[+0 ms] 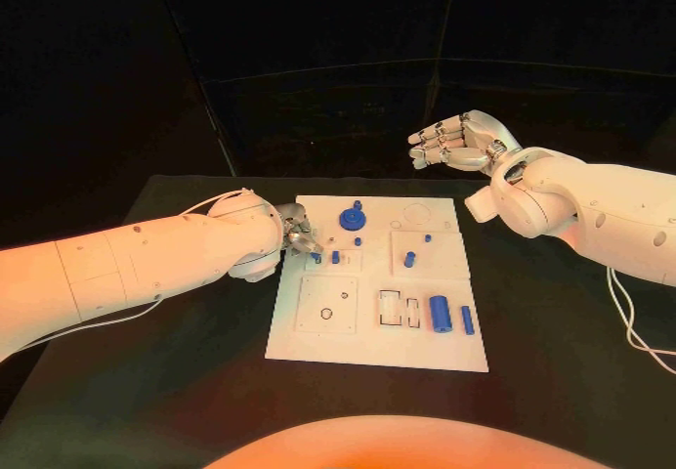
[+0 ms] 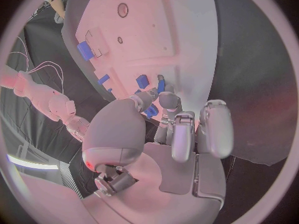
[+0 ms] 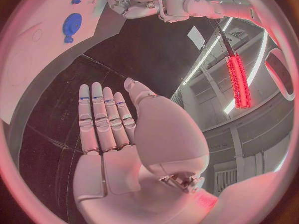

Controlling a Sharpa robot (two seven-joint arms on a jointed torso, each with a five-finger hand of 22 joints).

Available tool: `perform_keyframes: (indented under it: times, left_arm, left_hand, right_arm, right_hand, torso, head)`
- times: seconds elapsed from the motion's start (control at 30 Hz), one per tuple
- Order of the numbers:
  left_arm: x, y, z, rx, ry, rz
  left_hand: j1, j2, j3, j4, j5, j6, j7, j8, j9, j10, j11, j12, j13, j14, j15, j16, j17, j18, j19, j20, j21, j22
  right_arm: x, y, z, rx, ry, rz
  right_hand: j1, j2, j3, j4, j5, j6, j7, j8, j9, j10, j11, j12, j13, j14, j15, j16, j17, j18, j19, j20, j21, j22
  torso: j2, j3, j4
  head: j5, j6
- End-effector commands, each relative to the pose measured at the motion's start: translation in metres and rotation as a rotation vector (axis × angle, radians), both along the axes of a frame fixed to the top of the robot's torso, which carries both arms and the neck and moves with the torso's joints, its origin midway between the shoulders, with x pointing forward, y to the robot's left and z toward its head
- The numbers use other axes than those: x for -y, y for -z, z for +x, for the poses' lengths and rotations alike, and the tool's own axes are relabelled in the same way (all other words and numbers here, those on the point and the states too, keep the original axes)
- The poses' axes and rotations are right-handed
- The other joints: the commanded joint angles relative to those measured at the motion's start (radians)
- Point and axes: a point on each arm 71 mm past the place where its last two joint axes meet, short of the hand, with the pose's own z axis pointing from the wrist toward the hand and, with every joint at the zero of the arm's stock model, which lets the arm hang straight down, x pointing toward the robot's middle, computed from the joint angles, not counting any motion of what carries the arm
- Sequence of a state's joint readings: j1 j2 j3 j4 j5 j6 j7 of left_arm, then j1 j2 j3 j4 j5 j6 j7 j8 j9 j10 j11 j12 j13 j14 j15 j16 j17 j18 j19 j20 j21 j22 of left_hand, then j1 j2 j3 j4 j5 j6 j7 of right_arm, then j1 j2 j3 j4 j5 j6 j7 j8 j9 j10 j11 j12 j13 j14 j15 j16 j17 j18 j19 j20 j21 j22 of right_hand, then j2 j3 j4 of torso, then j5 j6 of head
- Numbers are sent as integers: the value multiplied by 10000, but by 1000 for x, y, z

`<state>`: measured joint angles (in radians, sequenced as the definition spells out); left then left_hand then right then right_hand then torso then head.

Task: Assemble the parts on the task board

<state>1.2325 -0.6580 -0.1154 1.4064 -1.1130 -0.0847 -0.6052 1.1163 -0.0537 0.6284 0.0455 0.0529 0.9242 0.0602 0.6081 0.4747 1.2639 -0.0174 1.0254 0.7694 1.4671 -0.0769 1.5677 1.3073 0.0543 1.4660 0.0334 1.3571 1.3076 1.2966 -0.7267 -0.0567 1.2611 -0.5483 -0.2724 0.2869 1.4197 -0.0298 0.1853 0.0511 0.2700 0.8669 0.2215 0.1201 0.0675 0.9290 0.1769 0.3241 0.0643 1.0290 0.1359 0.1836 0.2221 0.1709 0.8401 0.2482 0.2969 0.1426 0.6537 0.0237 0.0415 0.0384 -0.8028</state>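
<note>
- The task board (image 1: 378,332) is a white plate lying flat in the middle of the black table (image 1: 564,332)
- The left hand (image 1: 300,234) sits at the board's left edge, at about 10 o'clock from the board's centre, fingers bent down over the plate
- In the left wrist view the left hand (image 2: 177,129) has its fingertips (image 2: 167,100) gathered round a small blue part (image 2: 161,87) over the board; whether they actually pinch it cannot be told, since the fingers cover the contact
- The right hand (image 1: 458,140) is raised beyond the board's far edge, at about 1 o'clock from the board's centre, well apart from the plate
- In the right wrist view the right hand (image 3: 118,129) shows its fingers (image 3: 99,117) laid out straight side by side with nothing in them, while the head view shows them somewhat curled; it holds nothing
- A round blue disc part (image 1: 353,214) stands at the board's far end, at about 12 o'clock, just beside the left hand
- A small blue peg (image 1: 410,259) stands near the board's centre
- A blue cylinder (image 1: 441,313) lies at about 4 o'clock on the board, with a slim blue bar (image 1: 468,319) just beside it toward the right edge
- A square plate with a small ring-shaped hole (image 1: 327,314) lies at about 7 o'clock on the board
</note>
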Motion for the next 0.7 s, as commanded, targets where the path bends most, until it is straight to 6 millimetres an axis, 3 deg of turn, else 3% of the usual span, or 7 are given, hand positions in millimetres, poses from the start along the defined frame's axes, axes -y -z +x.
perform_keyframes:
  times: [0.03, 0.7]
  left_arm:
    - [1, 1, -1, -68, 98, 133]
    - [2, 3, -4, -428, 317, 383]
  left_hand:
    - [17, 87, 1016, -978, 38, 18, -70, 58, -2, -7, -49, -23, 4, 1037, -55, 31, 2635, 62, 155, -68, -33, 53]
    - [9, 72, 1045, -992, 38, 0, -77, 88, 14, -11, -56, -34, -17, 1037, -59, 31, 2635, 60, 158, -71, -28, 62]
  right_arm:
    - [-2, -2, 0, 54, -133, 72]
    - [-2, -1, 0, 43, -154, 71]
  right_hand:
    - [-90, -23, 52, 6, 27, 25, 243, -36, -6, -15, 49, 67, -16, 69, 5, -54, -11, 110, 75, 26, -60, -16]
    - [-90, -23, 52, 6, 27, 25, 243, -36, -6, -15, 49, 67, -16, 69, 5, -54, -11, 110, 75, 26, -60, -16]
  torso:
    - [-2, 6, 5]
    - [0, 3, 4]
  head:
    - [1, -12]
    - [0, -46]
